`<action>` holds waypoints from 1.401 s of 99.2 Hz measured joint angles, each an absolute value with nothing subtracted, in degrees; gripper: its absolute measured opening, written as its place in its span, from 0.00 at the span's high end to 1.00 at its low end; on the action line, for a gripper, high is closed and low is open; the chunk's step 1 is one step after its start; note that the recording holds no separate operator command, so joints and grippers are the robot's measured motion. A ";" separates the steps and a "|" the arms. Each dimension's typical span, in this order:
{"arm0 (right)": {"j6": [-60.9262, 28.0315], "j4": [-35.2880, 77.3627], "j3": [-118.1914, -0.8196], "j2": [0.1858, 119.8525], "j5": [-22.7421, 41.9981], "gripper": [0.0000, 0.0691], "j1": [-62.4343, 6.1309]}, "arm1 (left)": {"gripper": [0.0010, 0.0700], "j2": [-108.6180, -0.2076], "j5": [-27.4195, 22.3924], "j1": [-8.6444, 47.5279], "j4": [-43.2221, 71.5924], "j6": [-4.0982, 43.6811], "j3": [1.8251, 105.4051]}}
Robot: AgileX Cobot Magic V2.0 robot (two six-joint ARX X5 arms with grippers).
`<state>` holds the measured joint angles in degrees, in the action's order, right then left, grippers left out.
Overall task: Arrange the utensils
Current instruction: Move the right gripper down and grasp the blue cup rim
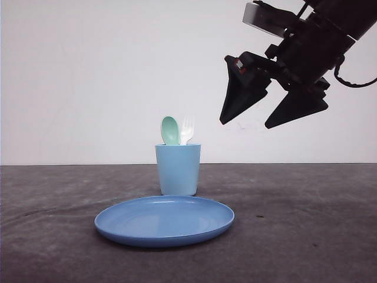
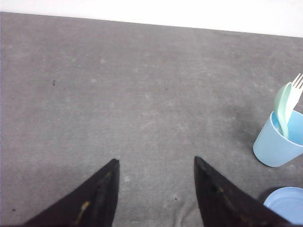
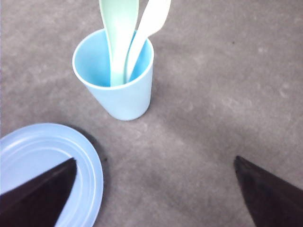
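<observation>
The mint-green spoon (image 1: 170, 130) and the white fork (image 1: 187, 130) stand upright together inside the light blue cup (image 1: 178, 170), heads up. They also stand in the cup (image 3: 116, 75) in the right wrist view, spoon (image 3: 118, 33) beside fork (image 3: 147, 28), and at the edge of the left wrist view, spoon (image 2: 283, 106) and fork (image 2: 294, 92). My right gripper (image 1: 244, 124) hangs open in the air, up and to the right of the cup, holding nothing. The left gripper (image 2: 156, 163) is open over bare table, well away from the cup (image 2: 277, 142).
A round blue plate (image 1: 165, 221) lies on the dark grey table (image 1: 306, 224) just in front of the cup. A white wall rises behind the table's far edge. Bare table stretches to both sides of the cup and plate.
</observation>
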<state>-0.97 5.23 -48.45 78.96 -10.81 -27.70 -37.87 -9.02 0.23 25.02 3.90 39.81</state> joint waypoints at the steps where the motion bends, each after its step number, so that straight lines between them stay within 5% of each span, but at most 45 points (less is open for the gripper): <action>1: -0.99 5.04 -48.45 79.07 -10.81 0.02 -27.70 | 0.58 -37.87 -8.99 0.23 25.04 3.90 39.81; 58: 2.42 -13.19 -48.64 93.47 -13.52 0.01 -32.38 | 0.58 -37.87 -9.02 0.23 25.04 3.88 39.81; 139: 2.44 -11.64 -66.17 110.74 -14.85 0.03 -33.10 | 0.58 -37.87 -9.02 0.23 25.06 3.88 39.81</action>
